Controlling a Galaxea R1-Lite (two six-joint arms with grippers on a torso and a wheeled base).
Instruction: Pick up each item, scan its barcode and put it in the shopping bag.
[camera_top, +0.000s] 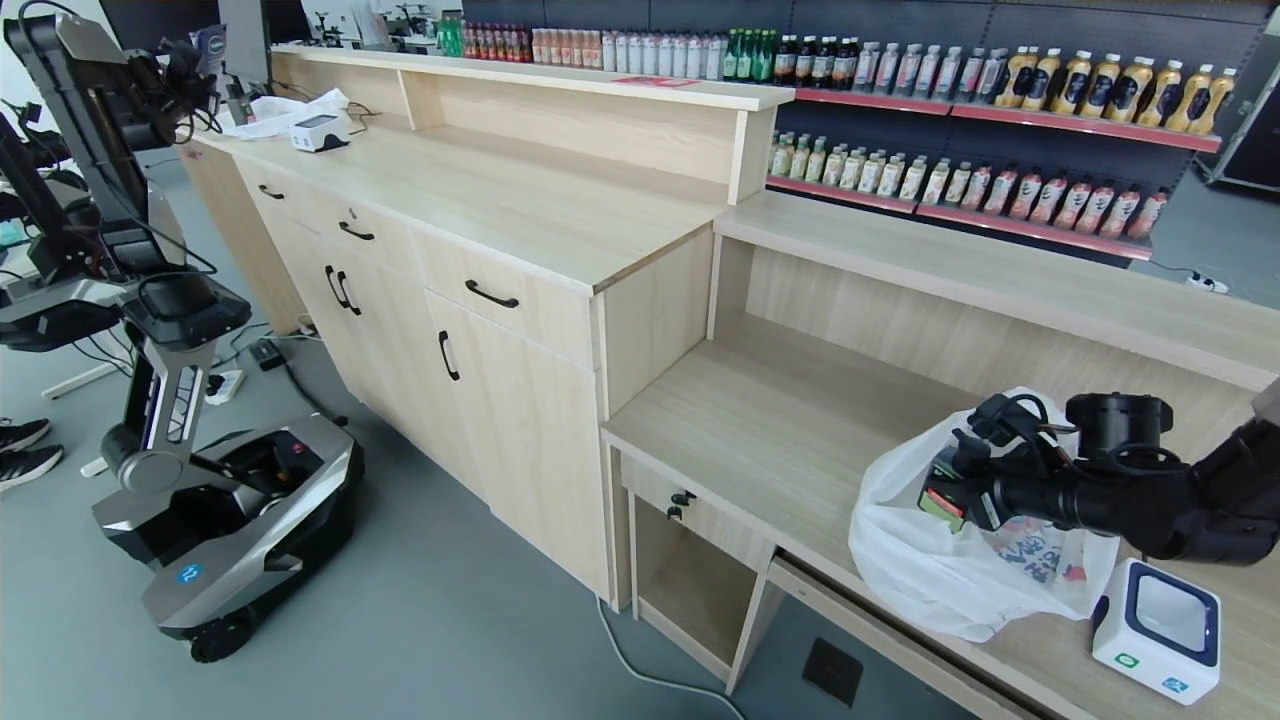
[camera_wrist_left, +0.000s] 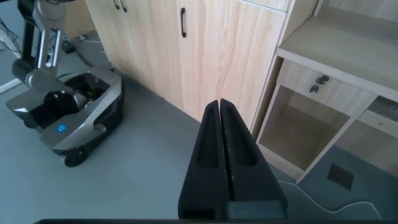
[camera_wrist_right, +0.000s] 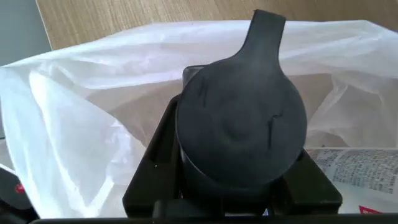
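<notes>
Just over shopping bag, right gripper, grip indiscernible; left gripper pressed together.

On my lower counter the bag sits near the front edge, toward the right end. The scanner stands just right of it, at the same edge. My right gripper is at the bag's mouth. Behind the counter run shelves of bottles. A second scanner lies near the left end of the higher counter.
</notes>
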